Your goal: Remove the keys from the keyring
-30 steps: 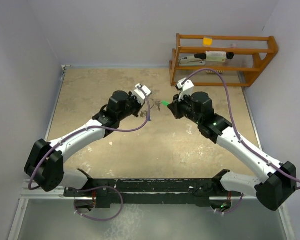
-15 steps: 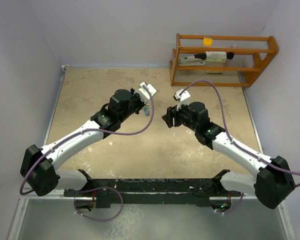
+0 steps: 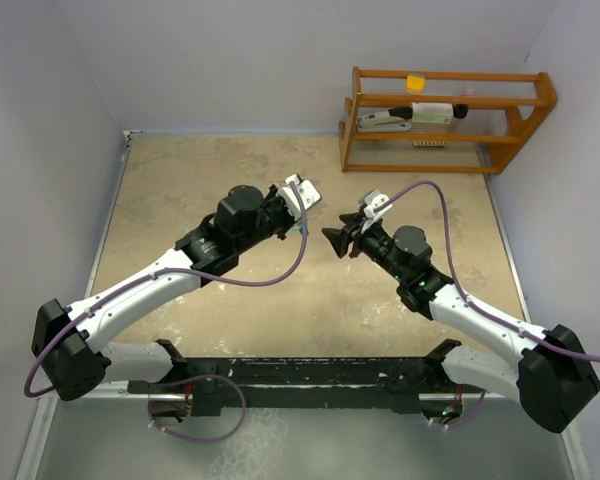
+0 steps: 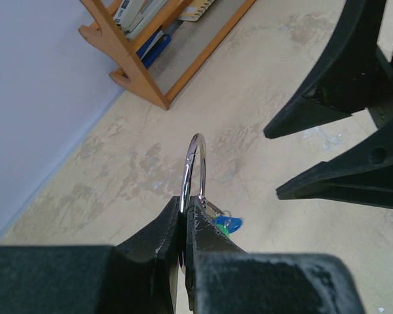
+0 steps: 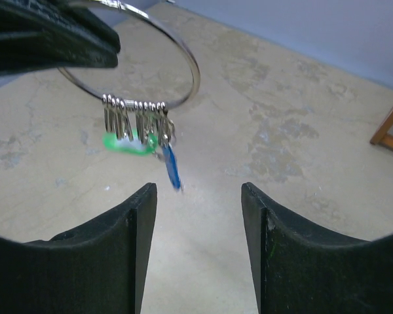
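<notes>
Above mid-table, off the surface, the keyring (image 5: 191, 62) is pinched in the left gripper (image 4: 185, 208), fingers closed tight on the wire. The keys (image 5: 134, 120) hang in a bunch from the ring's low side.

Right wrist view: ring near face-on, a row of small silver loops on it, roughly eight, too blurred for an exact count. One green head (image 5: 126, 144) and one blue head (image 5: 172, 167) sit below them. The right gripper (image 5: 198, 196) has its fingers partly open and empty, near the keys but apart from them.

Left wrist view: ring edge-on, standing up out of the finger tips. Only a bit of green and blue shows behind the finger, the silver keys mostly hidden. Both right fingers show here, pointing at the ring.

Top view: ring and keys too small to make out. It shows both arms reaching in tip to tip over the table (image 3: 180, 180), and one wooden rack (image 3: 445, 120) at the far right.

Counts: one ring, one green key, one blue key, two grippers, one rack
</notes>
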Available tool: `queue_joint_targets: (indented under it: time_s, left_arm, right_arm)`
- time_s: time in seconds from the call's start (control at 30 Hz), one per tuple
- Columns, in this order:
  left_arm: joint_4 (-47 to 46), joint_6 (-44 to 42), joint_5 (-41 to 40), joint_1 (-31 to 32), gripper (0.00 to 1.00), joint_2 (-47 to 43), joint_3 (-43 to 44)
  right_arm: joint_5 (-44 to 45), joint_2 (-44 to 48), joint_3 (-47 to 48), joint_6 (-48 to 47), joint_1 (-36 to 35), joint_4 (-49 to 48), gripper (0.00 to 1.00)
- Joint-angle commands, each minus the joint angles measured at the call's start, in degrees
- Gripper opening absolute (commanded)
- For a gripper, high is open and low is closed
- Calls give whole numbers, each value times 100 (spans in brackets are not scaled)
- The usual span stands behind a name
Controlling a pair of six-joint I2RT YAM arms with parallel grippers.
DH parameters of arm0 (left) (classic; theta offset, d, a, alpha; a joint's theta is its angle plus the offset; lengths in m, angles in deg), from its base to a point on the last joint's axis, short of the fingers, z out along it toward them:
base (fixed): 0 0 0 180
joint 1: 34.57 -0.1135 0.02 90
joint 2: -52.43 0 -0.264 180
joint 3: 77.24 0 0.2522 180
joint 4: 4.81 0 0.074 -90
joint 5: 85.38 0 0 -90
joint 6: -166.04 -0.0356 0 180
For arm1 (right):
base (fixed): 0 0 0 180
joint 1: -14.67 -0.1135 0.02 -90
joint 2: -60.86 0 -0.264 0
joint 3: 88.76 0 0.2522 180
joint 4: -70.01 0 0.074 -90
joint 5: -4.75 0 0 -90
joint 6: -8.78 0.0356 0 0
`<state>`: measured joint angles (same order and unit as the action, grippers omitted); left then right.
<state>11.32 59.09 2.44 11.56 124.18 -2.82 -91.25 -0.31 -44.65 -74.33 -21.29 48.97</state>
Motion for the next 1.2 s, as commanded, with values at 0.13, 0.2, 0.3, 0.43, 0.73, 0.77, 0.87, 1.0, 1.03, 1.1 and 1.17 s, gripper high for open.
queue_joint_targets:
  time_s: [0.13,0.2,0.3,0.43,0.73,0.77,0.87,1.0,1.03,1.1,1.17]
  left_arm:
    - [-200,233,312,216,0,-293,341]
    - [-193,258,266,265,0,-300,340]
    - [-193,271,227,363,0,-295,324]
    - [-193,258,184,470,0,-280,336]
    - [-160,180,52,631,0,-343,394]
    - [-166,175,27,646,0,-353,386]
    - [-186,149,-92,673,0,-396,389]
    - [-264,102,-294,701,0,-454,367]
    - [-289,94,-331,712,0,-471,360]
    - [-298,49,-402,718,0,-486,365]
    - [-288,20,-489,718,0,-486,372]
  right_arm:
    - [-244,-153,50,-29,-33,-1020,57]
    - [-268,-172,35,15,-42,-1095,56]
    - [-258,-217,55,53,-57,-1112,55]
    - [-183,-284,97,11,-67,-1060,54]
    - [-165,-370,77,-31,-75,-1021,53]
    - [-165,-370,72,-30,-75,-1015,53]
    - [-181,-360,62,-31,-77,-961,52]
    - [-209,-311,18,-30,-81,-913,52]
    - [-209,-289,9,-25,-79,-892,52]
    - [-177,-259,-29,-23,-86,-871,51]
    - [-169,-247,-36,-27,-85,-838,51]
